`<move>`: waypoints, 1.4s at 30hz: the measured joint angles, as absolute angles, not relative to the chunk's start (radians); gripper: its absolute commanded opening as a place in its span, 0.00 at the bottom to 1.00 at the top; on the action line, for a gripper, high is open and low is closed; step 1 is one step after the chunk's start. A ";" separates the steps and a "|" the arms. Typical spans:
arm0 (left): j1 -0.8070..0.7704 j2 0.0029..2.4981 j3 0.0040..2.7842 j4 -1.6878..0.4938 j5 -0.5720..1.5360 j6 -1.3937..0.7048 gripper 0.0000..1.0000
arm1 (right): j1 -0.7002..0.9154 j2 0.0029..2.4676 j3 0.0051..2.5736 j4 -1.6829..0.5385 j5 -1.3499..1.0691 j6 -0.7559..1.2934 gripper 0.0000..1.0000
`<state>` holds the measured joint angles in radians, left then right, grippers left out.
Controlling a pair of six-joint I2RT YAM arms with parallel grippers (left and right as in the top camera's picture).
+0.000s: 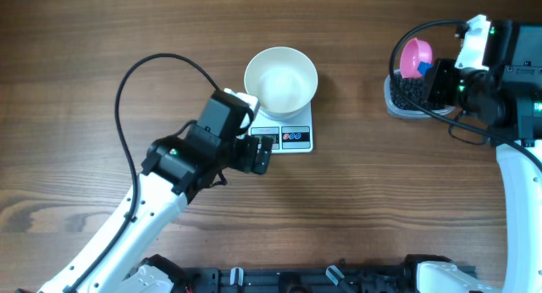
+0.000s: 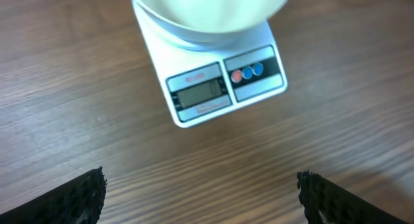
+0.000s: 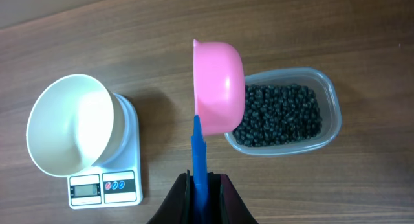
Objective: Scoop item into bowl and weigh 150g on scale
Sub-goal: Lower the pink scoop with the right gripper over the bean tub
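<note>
Beans (image 1: 408,91), one dark heap of small round pieces, lie in one clear tub (image 1: 396,107) near the counter's (image 1: 85,73) right edge. Bare wood separates it from one white bowl (image 1: 281,80) on one flat scale (image 1: 298,140). Left fingers (image 1: 263,154) are apart, empty, just beside the scale.

Left wrist: one grey display (image 2: 202,93), three round buttons (image 2: 247,72).

Right wrist: right fingers (image 3: 202,188) clamped on one pink scoop's (image 3: 218,88) blue handle (image 3: 199,153), over the tub's end.
</note>
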<state>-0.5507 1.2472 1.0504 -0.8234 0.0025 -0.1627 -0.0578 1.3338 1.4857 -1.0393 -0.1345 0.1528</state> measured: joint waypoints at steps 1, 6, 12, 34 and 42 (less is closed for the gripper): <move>-0.539 1.247 1.050 -0.823 0.004 -0.162 1.00 | -0.058 1.334 1.486 -1.039 -0.134 0.153 0.04; -0.518 1.247 1.050 -0.820 0.041 -0.138 1.00 | -0.058 1.334 1.486 -1.039 -0.134 0.153 0.04; -0.518 1.247 1.050 -0.820 0.062 -0.111 1.00 | -0.058 1.334 1.486 -1.037 -0.134 0.153 0.04; -0.518 1.247 1.050 -0.823 0.062 -0.105 1.00 | -0.058 1.334 1.486 -1.093 0.093 0.153 0.04; -0.518 1.247 1.050 -0.826 0.062 -0.105 1.00 | -0.058 1.334 1.480 -1.129 0.208 0.133 0.04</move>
